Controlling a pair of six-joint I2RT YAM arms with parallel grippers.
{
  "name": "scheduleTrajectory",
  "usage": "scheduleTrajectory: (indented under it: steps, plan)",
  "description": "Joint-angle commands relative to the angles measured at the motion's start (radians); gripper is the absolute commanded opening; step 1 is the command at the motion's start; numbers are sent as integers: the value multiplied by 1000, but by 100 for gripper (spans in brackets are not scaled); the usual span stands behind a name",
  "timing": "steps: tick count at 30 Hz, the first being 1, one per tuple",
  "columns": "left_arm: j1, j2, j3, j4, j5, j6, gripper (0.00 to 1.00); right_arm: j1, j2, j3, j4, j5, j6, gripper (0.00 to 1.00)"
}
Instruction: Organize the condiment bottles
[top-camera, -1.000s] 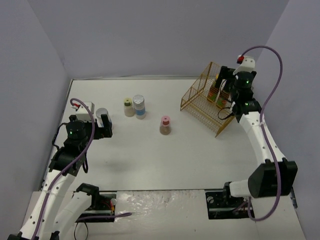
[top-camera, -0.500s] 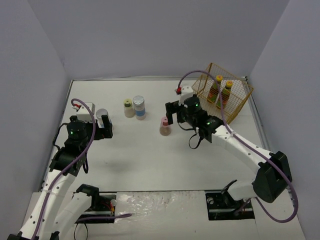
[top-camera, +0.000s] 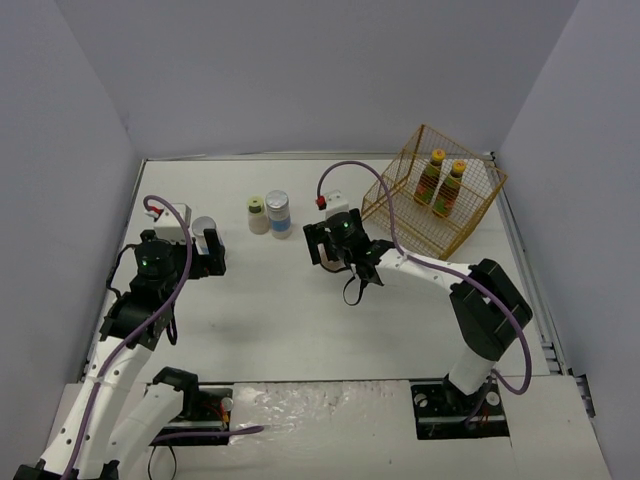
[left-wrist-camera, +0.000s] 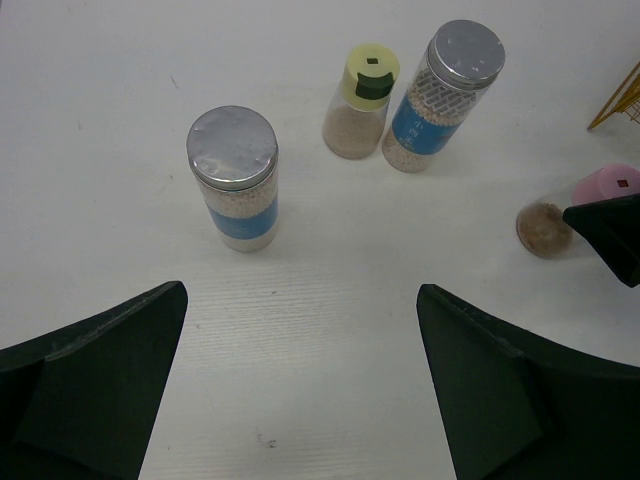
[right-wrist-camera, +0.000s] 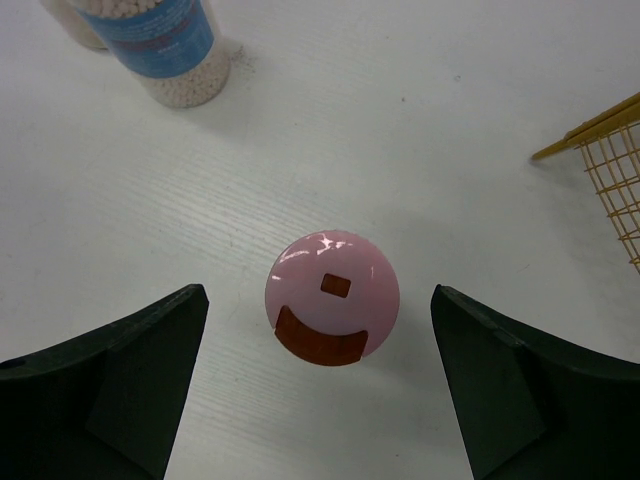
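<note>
The pink-lidded shaker stands upright on the table, between the open fingers of my right gripper, which is above it and not touching it. In the top view my right gripper covers it. A silver-lidded blue-labelled jar stands just ahead of my open, empty left gripper, also seen in the top view. The green-lidded shaker and the second silver-lidded jar stand side by side. Two dark-red yellow-capped sauce bottles lie in the basket.
The yellow wire basket sits tilted at the back right; its corner shows in the right wrist view. White walls close the table at the left, back and right.
My right arm has swung left from the basket across the table and now hovers over the pink-lidded shaker. The basket has not shifted. The left arm has barely moved.
</note>
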Motion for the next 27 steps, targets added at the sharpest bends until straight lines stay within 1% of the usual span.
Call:
scheduleTrajectory:
  steps: [1,4,7,11,13,14,18,21,23,27]
  plan:
    - [5,5,40,55,17,-1,97,3,1,0,126,75,19,84]
    - [5,7,40,55,17,-3,97,2,4,-9,133,74,16,65]
    - [5,8,40,55,18,-1,97,3,-2,-8,119,75,14,40]
    - [5,9,40,55,18,-2,97,4,-63,-3,78,80,15,12]
    - [5,9,40,55,18,-4,97,5,-121,11,45,98,9,3]
    - [5,9,40,55,18,-4,97,5,-152,20,26,113,6,0]
    - [5,11,40,55,18,-4,97,-5,-247,83,-59,249,3,0]
    - [6,12,40,53,18,-4,97,-44,-283,110,-96,343,13,0]
    - [6,12,40,52,18,-4,97,-74,-299,117,-106,363,35,0]
    - [6,15,41,50,14,-6,97,-178,-318,115,-114,372,87,0]
